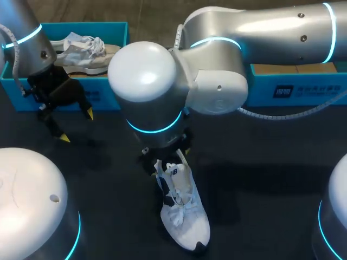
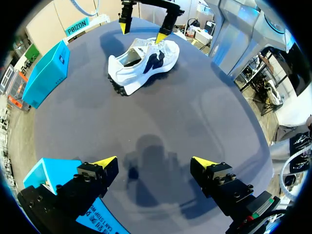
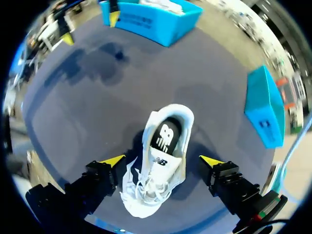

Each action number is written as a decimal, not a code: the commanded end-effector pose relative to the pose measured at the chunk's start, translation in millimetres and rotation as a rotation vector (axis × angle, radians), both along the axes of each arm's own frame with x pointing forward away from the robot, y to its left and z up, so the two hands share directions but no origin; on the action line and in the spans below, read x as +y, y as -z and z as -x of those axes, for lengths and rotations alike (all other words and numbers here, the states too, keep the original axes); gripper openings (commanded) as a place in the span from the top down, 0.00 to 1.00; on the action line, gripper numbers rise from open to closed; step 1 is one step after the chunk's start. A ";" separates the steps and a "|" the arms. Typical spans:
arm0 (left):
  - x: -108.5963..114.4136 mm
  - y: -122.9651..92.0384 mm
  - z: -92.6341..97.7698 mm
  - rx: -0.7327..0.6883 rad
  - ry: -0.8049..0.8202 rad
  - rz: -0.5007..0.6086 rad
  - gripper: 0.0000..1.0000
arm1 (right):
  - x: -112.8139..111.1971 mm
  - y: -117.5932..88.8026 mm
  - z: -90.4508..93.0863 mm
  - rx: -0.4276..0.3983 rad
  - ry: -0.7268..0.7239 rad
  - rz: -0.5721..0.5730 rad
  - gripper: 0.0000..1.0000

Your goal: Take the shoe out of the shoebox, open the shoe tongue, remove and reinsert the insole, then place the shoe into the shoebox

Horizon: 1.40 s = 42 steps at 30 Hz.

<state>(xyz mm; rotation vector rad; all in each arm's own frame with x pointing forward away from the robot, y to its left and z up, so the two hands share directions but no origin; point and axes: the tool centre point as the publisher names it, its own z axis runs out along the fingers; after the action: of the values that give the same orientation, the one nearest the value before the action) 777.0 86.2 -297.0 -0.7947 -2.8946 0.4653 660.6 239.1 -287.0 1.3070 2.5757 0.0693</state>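
Head view: the white shoe (image 1: 184,208) lies on the dark table (image 1: 260,179), near the middle of its near edge, toe toward that edge and heel toward the far side. The right gripper (image 1: 165,154) hangs over the heel end, mostly hidden by its own arm.

In the right wrist view the right gripper (image 3: 162,160) has its fingers spread wide. The shoe (image 3: 158,161) lies between and below them, laces on the gripper's side and the open collar with the dark insole (image 3: 167,134) ahead. Each yellow tip stands just beside a flank of the shoe; I cannot tell whether either one touches.

The left gripper (image 1: 77,125) hovers by the table's far left corner, in front of the blue shoebox (image 1: 116,32), which holds a second shoe (image 1: 87,49). Its fingers are spread too, with only table surface between them in its own view (image 2: 153,163).

A second blue box (image 1: 293,86) sits along the far edge at the right. A broad stretch of dark table separates the shoe (image 2: 144,63) from both boxes and from the left gripper.
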 end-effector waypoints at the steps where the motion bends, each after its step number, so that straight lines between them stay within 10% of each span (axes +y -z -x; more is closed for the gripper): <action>1: 0.7 0.5 0.7 -0.002 0.000 0.001 0.00 | -12.7 -20.0 -0.1 -0.099 -0.381 -0.098 0.00; 14: 0.7 0.5 0.7 -0.002 0.000 0.001 0.00 | -14.8 -23.0 -0.5 -0.084 -0.473 -0.147 0.00; 23: 0.7 0.5 0.7 -0.002 0.000 0.001 0.00 | 8.8 -20.3 -43.7 -0.076 -0.881 0.125 0.00; 42: 0.7 0.5 0.7 -0.002 0.000 0.001 0.00 | 9.0 31.1 -77.4 0.008 -1.091 0.154 0.00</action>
<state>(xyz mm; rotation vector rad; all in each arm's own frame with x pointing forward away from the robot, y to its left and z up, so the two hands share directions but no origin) 777.0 86.2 -297.0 -0.7949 -2.8946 0.4654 729.4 243.1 -304.3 -0.2484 2.8617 0.0615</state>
